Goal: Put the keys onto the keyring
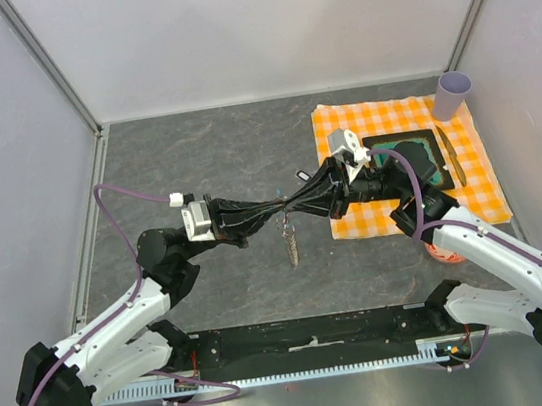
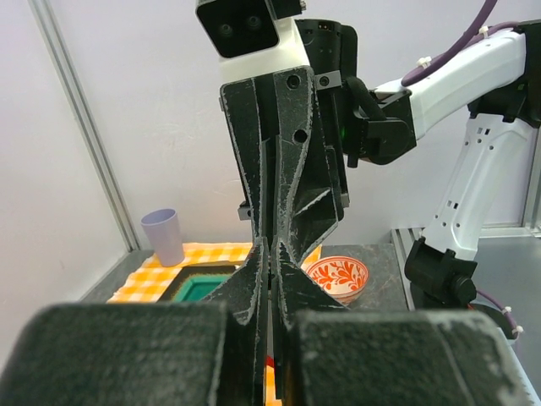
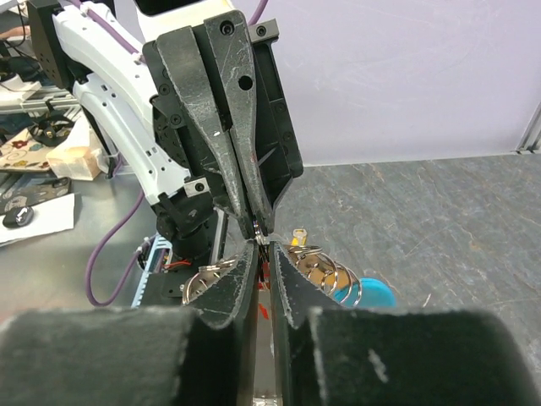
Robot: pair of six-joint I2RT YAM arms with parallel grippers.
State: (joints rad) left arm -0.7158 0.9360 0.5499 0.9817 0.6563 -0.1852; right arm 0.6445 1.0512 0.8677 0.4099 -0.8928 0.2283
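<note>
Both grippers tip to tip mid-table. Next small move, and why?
Probably close the right gripper on the keyring, so the left can open and shift its grip. Both tips meet above the table, the left gripper shut, the keyring's chain hanging beneath; red shows in the right grip. Threading itself is hidden.

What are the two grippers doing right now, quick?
Left gripper: closed; holding what, cannot tell.
Right gripper: narrow gap shows; closed or not, cannot tell.

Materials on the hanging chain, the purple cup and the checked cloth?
Chain: fine grey links, looks like metal.
Cup: pale purple, smooth and matt, probably plastic.
Cloth: orange-and-white check lying flat, likely woven fabric; weave too small to see.
</note>
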